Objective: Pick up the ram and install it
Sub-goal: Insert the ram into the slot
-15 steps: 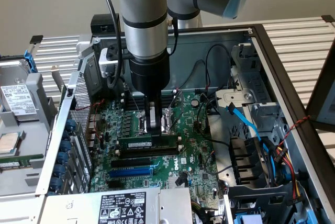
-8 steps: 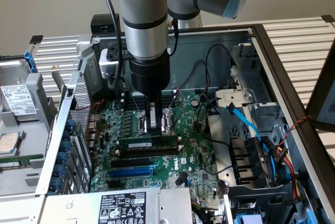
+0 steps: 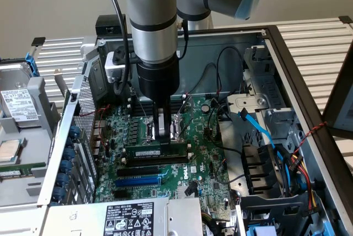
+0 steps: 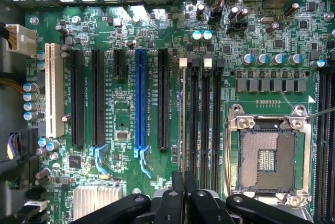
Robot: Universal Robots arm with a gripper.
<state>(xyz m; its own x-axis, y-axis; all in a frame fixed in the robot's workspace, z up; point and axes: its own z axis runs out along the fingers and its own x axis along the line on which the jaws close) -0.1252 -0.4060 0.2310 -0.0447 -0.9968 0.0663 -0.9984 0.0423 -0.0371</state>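
Observation:
The ram [image 3: 150,151], a thin green stick with a white label, stands on edge along a memory slot of the motherboard [image 3: 207,164]. My gripper [image 3: 164,130] comes straight down on its middle and is shut on it. In the wrist view the ram [image 4: 183,114] shows edge-on as a pale thin line running away from my gripper [image 4: 183,185], lined up with the first of the black memory slots [image 4: 204,124]. I cannot tell whether it is pressed fully into the slot.
The blue slot [image 4: 140,98] and black expansion slots lie on one side of the ram, the open CPU socket [image 4: 267,156] on the other. A labelled power supply [image 3: 132,216], a blue cable [image 3: 256,128] and a drive cage [image 3: 265,175] crowd the case.

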